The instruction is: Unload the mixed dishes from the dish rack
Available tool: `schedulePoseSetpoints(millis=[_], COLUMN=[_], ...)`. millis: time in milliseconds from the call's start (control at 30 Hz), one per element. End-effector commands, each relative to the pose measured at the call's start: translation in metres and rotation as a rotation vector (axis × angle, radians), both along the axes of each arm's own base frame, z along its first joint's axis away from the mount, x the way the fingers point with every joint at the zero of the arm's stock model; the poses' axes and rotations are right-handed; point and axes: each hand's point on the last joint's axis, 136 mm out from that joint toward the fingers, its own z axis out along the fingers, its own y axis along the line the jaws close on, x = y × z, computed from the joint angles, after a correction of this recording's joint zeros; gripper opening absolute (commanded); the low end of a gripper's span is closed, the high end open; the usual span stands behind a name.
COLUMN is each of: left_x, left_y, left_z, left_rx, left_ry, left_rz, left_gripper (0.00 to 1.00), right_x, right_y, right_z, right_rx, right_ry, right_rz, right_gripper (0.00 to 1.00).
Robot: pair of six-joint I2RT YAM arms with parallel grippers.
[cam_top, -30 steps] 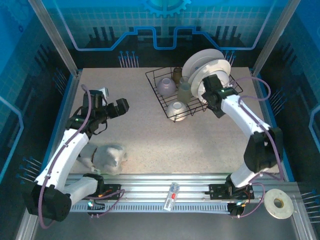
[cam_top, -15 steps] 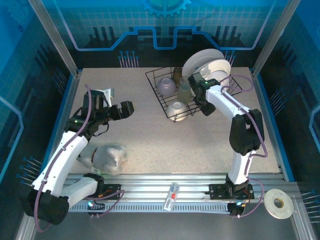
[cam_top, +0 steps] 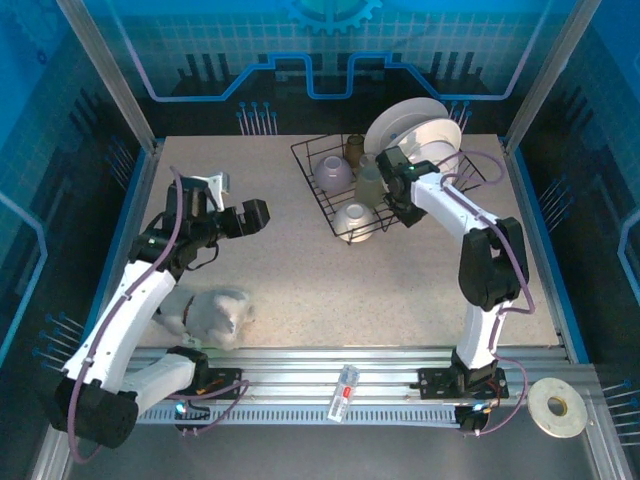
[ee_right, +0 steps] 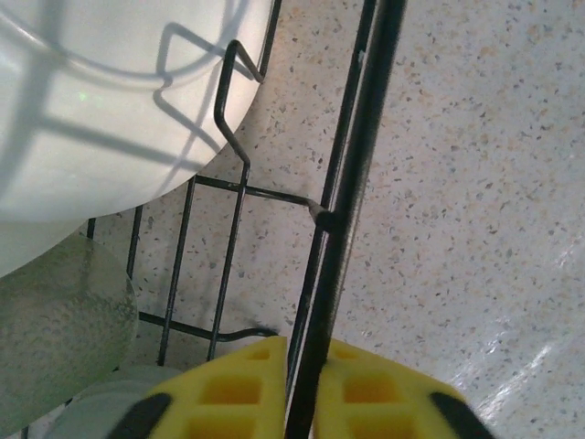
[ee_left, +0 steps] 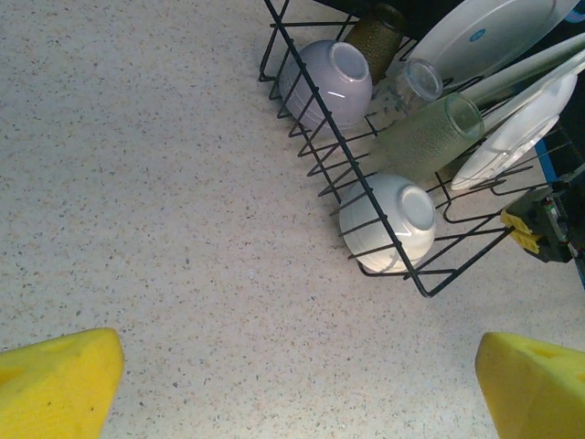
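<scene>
The dish rack (cam_top: 312, 185) is a black wire basket at the back right of the table. Two large white plates (cam_top: 410, 125) stand on edge in it, beside a lilac bowl (cam_top: 333, 173), a white bowl (cam_top: 354, 220), a pale translucent cup (cam_top: 371, 185) and a brown cup (cam_top: 354, 148). My right gripper (cam_top: 408, 212) is shut on the rack's near rim wire (ee_right: 352, 183), which runs between its yellow pads (ee_right: 228, 384). A white plate (ee_right: 110, 110) leans just inside. My left gripper (cam_top: 250, 215) hangs open over bare table left of the rack, with its yellow fingertips (ee_left: 55, 380) wide apart.
A whitish plastic lump (cam_top: 218, 315) lies near the left arm's base. A white tape ring (cam_top: 557, 407) sits off the table at the front right. A small clear item (cam_top: 345, 392) rests on the front rail. Speckled tabletop (cam_top: 300, 280) stretches between the arms.
The right gripper lowered beside the plates, shifting slightly left, and closed on the rack's rim wire. The left gripper shifted slightly right toward the rack.
</scene>
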Motion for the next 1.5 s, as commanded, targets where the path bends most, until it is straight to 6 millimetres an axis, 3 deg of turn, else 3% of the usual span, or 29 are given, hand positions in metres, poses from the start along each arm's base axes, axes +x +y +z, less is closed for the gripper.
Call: schedulePoseSetpoints(millis=[0, 200, 500, 833, 1133, 1467], left_x=[0.005, 0.014, 0.028, 0.040, 0.047, 0.038], left_y=[-0.006, -0.007, -0.016, -0.048, -0.090, -0.123], left_z=[0.011, 0.009, -0.003, -0.013, -0.016, -0.028], left_rx=[0.001, 0.019, 0.021, 0.027, 0.009, 0.018], left_ry=[-0.029, -0.016, 0.024, 0.043, 0.055, 0.089], left_rz=[-0.033, -0.033, -0.057, -0.150, -0.235, -0.308], left_gripper=[0.99, 0.99, 0.98, 0.99, 0.99, 0.99], right_x=[-0.029, -0.045, -0.069, -0.088, -0.102, -0.083], right_y=[-0.013, -0.028, -0.046, -0.074, -0.130, -0.169], right_z=[-0.007, -0.010, -0.009, -0.004, -0.003, 0.018], right_rx=[-0.072, -0.074, -0.058, -0.070, -0.048, -0.107], right_ry=[0.098, 0.096, 0.029, -0.065, -0.159, -0.216], right_rz=[0.078, 0.133, 0.353, 0.564, 0.426, 0.389], right_gripper=[0.02, 0.00, 0.00, 0.00, 0.00, 0.00])
